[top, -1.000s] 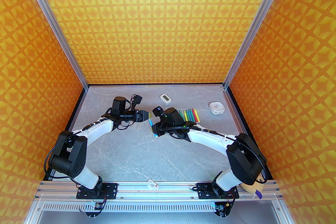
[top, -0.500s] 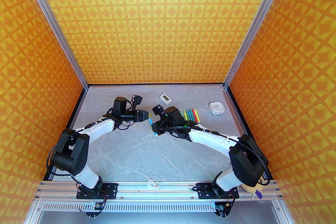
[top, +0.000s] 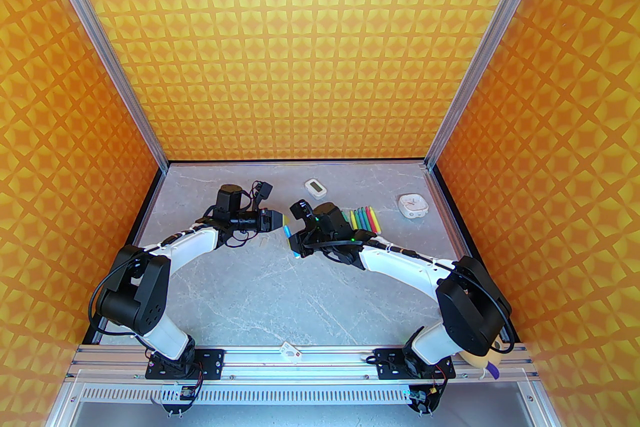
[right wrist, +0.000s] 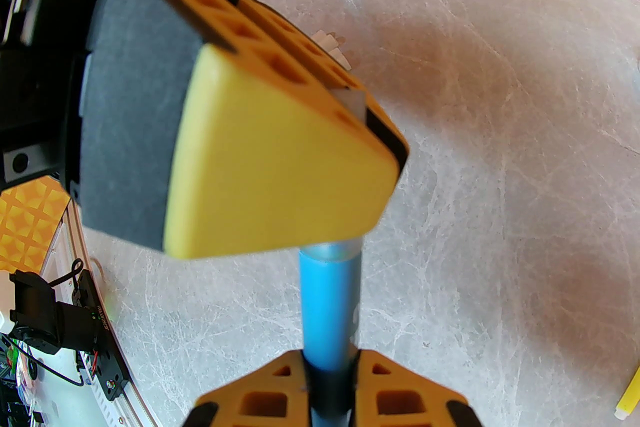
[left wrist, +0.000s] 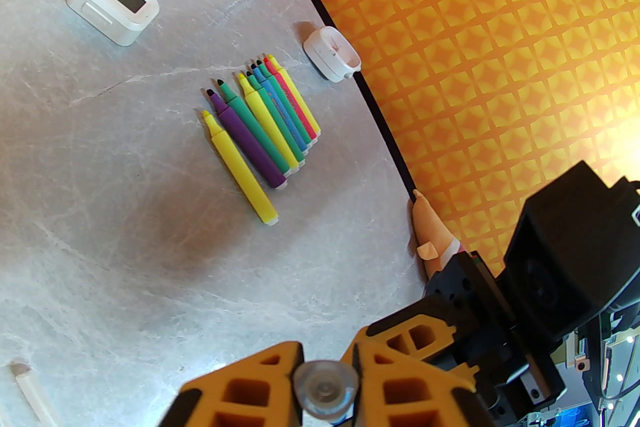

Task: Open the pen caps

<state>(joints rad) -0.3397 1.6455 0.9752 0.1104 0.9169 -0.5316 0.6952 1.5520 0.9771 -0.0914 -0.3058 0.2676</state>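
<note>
A blue pen hangs in the air between the two arms. My right gripper is shut on its blue barrel. My left gripper is shut on the pale translucent pen cap at the pen's far end. In the right wrist view a yellow left finger hides that end. Several uncapped pens, among them yellow, purple, teal, blue and pink ones, lie in a row on the table. Loose pen caps lie below the left gripper, and another cap lies near it.
A white digital clock sits at the back middle and a small white round-faced clock at the back right. Patterned orange walls close the table on three sides. The near half of the table is bare marble.
The left gripper's jaws have closed onto the cap end of the blue pen. Both arms shifted slightly; the right gripper kept hold of the pen.
</note>
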